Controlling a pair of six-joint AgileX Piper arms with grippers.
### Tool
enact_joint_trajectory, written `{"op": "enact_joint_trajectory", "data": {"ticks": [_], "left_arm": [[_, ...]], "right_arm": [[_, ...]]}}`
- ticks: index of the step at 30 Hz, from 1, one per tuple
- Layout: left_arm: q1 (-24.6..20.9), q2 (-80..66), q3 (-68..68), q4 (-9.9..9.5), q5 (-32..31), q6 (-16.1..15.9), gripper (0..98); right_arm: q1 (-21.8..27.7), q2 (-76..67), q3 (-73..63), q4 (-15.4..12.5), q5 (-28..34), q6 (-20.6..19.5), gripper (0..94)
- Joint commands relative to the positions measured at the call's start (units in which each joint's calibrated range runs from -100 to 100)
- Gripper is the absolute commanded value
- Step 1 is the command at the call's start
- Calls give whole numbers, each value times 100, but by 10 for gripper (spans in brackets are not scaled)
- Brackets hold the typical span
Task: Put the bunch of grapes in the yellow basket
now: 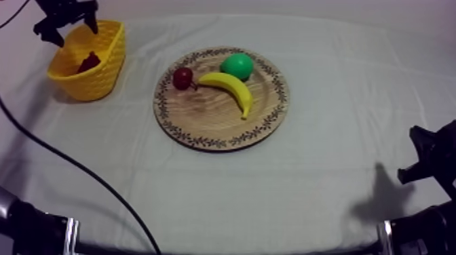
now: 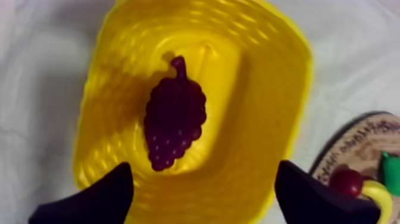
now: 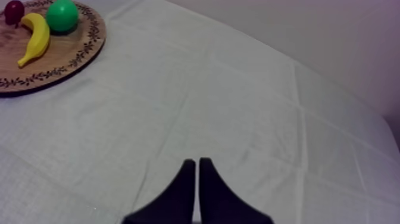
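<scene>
Grapes (image 2: pixel 174 113) lie in basket (image 2: pixel 262 119); task looks done. L jaws apart above it, R jaws together.

Table (image 1: pixel 224 203) under a grey-white cloth (image 1: pixel 319 183), creased here and there. Sitting straight on it: a yellow basket (image 1: pixel 102 76) far left, a wooden board (image 1: pixel 210 121) mid-table, bare cloth between them.

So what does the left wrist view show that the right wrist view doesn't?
Left wrist view adds the yellow basket with the bunch of grapes lying inside, and my left gripper open above it. Right wrist view adds my right gripper, shut on nothing. Both share the cloth and the wooden board with the small red fruit, banana and round green fruit.
</scene>
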Motion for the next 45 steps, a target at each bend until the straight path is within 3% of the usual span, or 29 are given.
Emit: {"op": "enact_joint_trajectory", "data": {"ticks": [1, 12, 18, 26, 29, 33, 38, 41, 45], "left_arm": [[37, -1071, 774, 13, -200, -5, 790], [108, -3957, 3679, 218, -1667, -20, 593], [33, -5404, 5056, 227, -2262, 27, 492], [16, -7364, 6911, 229, -3530, -58, 264], [6, -8009, 7469, 161, -3883, 44, 145], [47, -8838, 8271, -45, -4332, 446, 35], [125, -9735, 9146, -202, -4550, 545, 7], [116, -10200, 9535, -231, -4495, 490, 3], [76, -10702, 9895, -312, -4337, 663, 1]], "right_arm": [[-1, 0, 0, -1, -1, 1, 3], [-1, 0, 0, -1, -1, 1, 3], [-1, 0, 0, -1, -1, 1, 3], [-1, 0, 0, -1, -1, 1, 3], [-1, 0, 0, -1, -1, 1, 3], [-1, 0, 0, -1, -1, 1, 3], [-1, 0, 0, -1, -1, 1, 3], [-1, 0, 0, -1, -1, 1, 3], [-1, 0, 0, -1, -1, 1, 3]]}}
